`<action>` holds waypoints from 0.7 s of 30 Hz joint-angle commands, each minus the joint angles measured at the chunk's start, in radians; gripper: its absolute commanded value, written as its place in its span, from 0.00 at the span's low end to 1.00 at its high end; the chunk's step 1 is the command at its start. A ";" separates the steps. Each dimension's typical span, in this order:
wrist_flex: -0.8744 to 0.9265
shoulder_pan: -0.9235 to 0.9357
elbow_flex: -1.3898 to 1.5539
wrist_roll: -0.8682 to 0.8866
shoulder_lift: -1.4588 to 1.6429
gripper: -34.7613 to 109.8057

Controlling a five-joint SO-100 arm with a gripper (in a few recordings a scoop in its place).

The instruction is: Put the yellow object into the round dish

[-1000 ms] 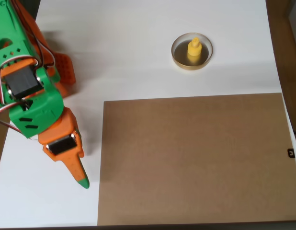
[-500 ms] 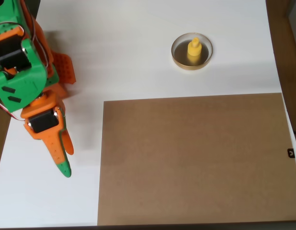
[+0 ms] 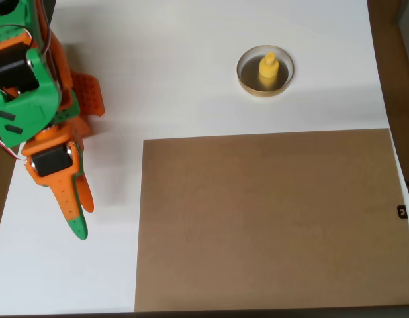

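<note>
One yellow object (image 3: pixel 269 69) upright inside the round dish (image 3: pixel 247 77); end effector (image 3: pixel 81 215) empty, fingers apart.

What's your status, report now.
Gripper open, empty, at the overhead view's left edge. Yellow object upright inside the round dish. Brown board lies clear of both; nothing in the way.

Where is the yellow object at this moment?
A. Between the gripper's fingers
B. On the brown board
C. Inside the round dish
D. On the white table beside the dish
C: in the overhead view the yellow object stands inside the round dish, far from the gripper, which holds nothing.
</note>
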 commanded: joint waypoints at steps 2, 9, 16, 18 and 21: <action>0.021 0.009 -0.015 -0.015 0.017 0.46; 0.020 0.025 -0.015 -0.002 0.017 0.46; 0.020 0.035 -0.015 0.009 0.017 0.45; 0.020 0.035 -0.015 0.009 0.017 0.45; 0.020 0.035 -0.015 0.009 0.017 0.44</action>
